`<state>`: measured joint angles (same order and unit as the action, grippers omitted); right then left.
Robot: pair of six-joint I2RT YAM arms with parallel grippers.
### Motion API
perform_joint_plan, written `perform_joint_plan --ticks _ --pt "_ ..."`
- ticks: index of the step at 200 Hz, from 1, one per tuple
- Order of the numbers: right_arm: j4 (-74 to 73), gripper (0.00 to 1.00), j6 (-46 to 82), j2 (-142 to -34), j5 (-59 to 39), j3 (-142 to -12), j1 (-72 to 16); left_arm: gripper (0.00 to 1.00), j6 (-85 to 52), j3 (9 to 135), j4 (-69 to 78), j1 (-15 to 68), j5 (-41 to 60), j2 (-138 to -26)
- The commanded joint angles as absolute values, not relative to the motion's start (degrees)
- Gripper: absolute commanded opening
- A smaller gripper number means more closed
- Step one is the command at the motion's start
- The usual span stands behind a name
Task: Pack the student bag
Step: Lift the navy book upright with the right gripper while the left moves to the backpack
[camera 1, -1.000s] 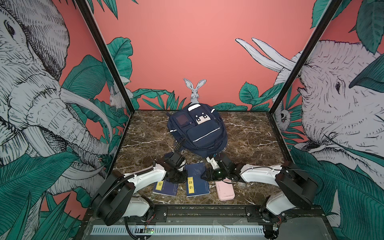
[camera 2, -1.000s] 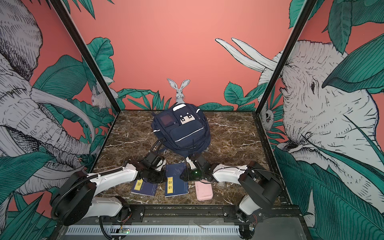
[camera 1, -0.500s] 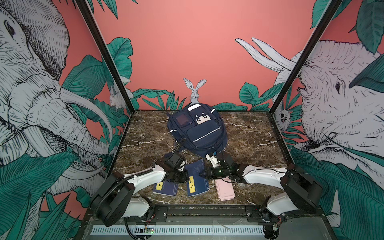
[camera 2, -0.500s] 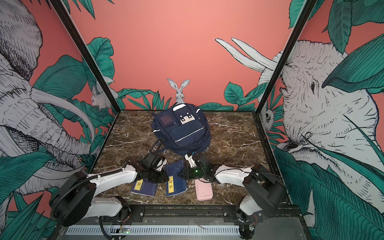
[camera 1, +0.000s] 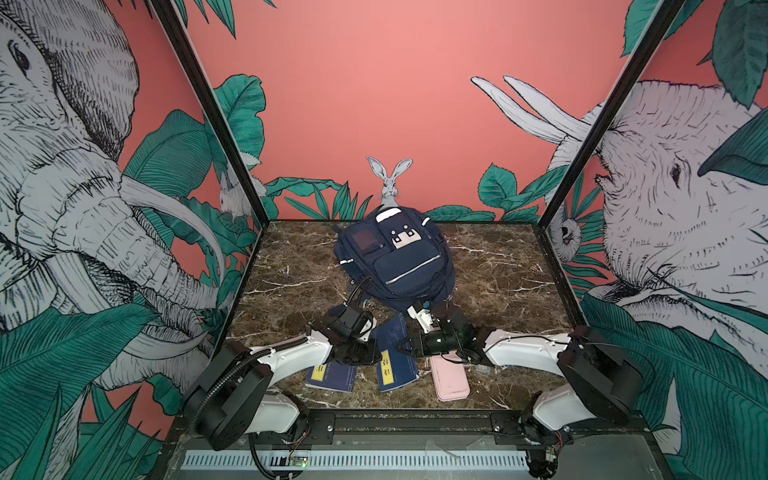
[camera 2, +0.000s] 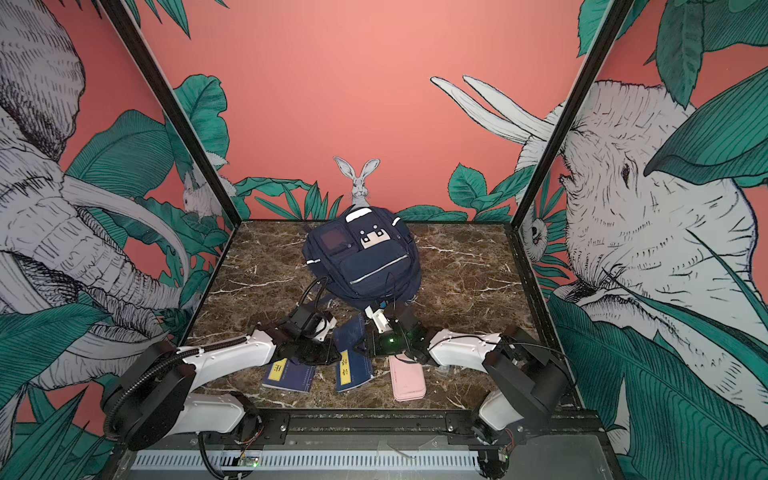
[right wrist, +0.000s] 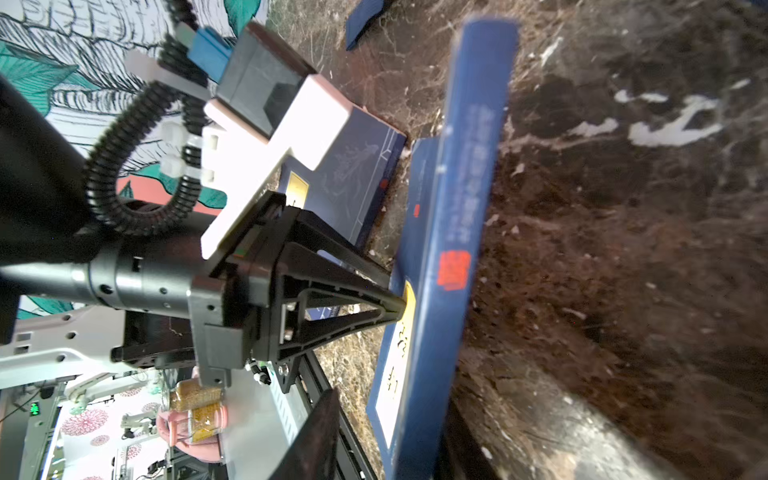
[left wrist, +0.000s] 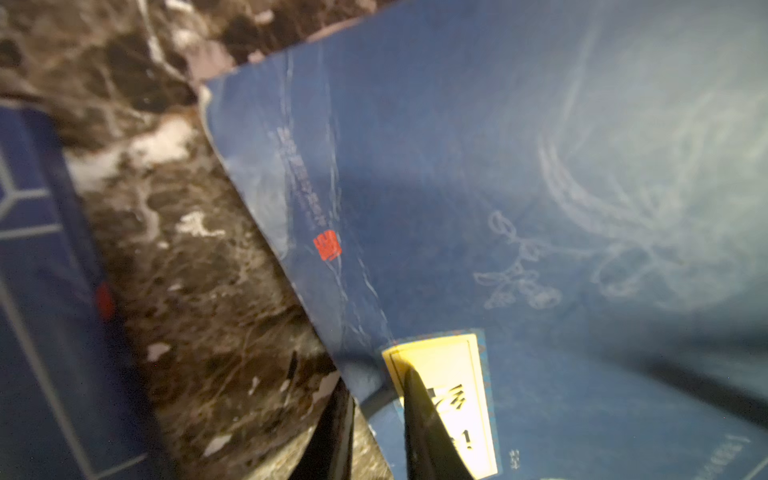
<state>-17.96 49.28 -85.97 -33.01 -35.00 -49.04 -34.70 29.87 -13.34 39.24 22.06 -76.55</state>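
Navy student bag (camera 1: 399,262) lies on the worktop (camera 1: 498,270); just before it the left tool (right wrist: 402,309) pinches a book (camera 1: 395,337) by its yellow-label corner, tipping it on edge, likely so the right tool (right wrist: 390,440), spread astride it, can grip. Book steeper, right tool narrower than a second ago

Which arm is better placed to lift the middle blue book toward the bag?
Left. The left pincer is shut on the tilted middle book at its yellow label; the right pincer merely straddles it, jaws open.
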Motion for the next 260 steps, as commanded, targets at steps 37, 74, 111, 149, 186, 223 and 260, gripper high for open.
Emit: perform_joint_plan --ticks 37,74,111,149,186,223,260 --pt "-19.3 0.18 48.2 -85.7 -34.5 -36.3 -48.3 0.30 -32.7 31.3 -15.7 39.8 20.3 -77.4" --pt "-19.8 0.09 48.6 -84.3 -34.1 -35.7 -47.2 0.40 -28.9 35.1 -21.8 39.8 17.2 -75.9" --pt "-19.9 0.02 48.7 -82.3 -34.9 -35.8 -45.2 0.43 -24.9 40.2 -27.2 39.8 14.0 -74.8" --pt "-17.9 0.00 48.2 -76.8 -35.2 -34.8 -41.1 0.50 -20.9 46.4 -31.0 39.7 8.4 -73.5" --pt "-11.5 0.00 45.5 -69.5 -35.9 -34.6 -34.2 0.53 -15.7 54.8 -34.1 39.8 3.7 -77.2" --pt "-6.8 0.00 44.6 -61.4 -38.2 -33.7 -24.9 0.53 -12.0 64.2 -35.5 39.7 0.1 -83.0" --pt "-4.6 0.00 45.8 -54.6 -40.5 -32.4 -14.8 0.53 -9.7 74.6 -37.6 39.8 -1.7 -91.7"
